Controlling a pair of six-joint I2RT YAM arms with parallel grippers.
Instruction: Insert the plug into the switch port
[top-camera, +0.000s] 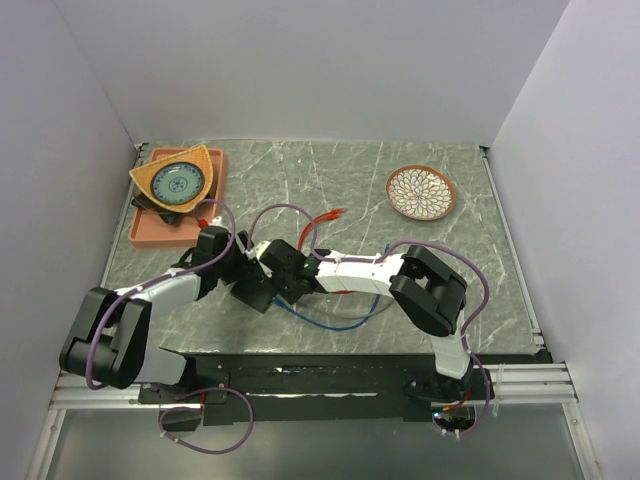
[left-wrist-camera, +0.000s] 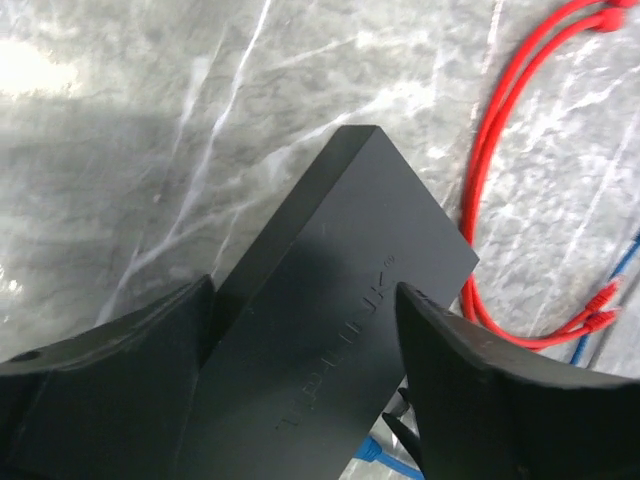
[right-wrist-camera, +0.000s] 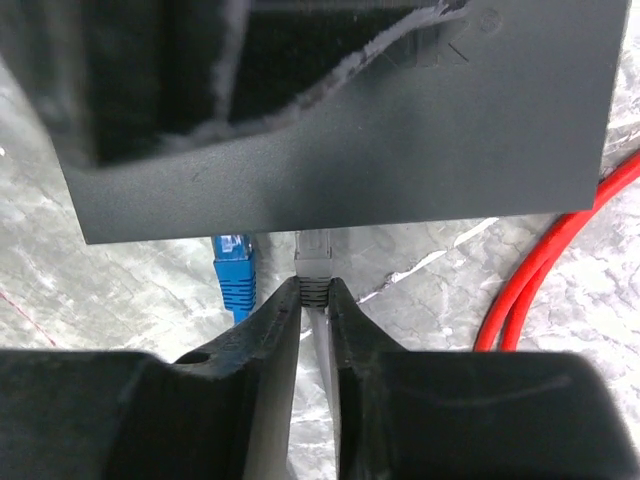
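The black switch lies flat on the marble table, and my left gripper straddles it with its jaws open wide. A grey plug points at the switch's near edge, its tip just under that edge. The switch port itself is hidden beneath the edge. My right gripper is shut on the plug's ribbed boot. A blue plug sits in the same edge just left of it. In the top view both grippers meet over the switch.
A red cable loops on the table right of the switch, and a blue cable curves near the front. A pink tray with a triangular plate stands back left. A round patterned plate sits back right.
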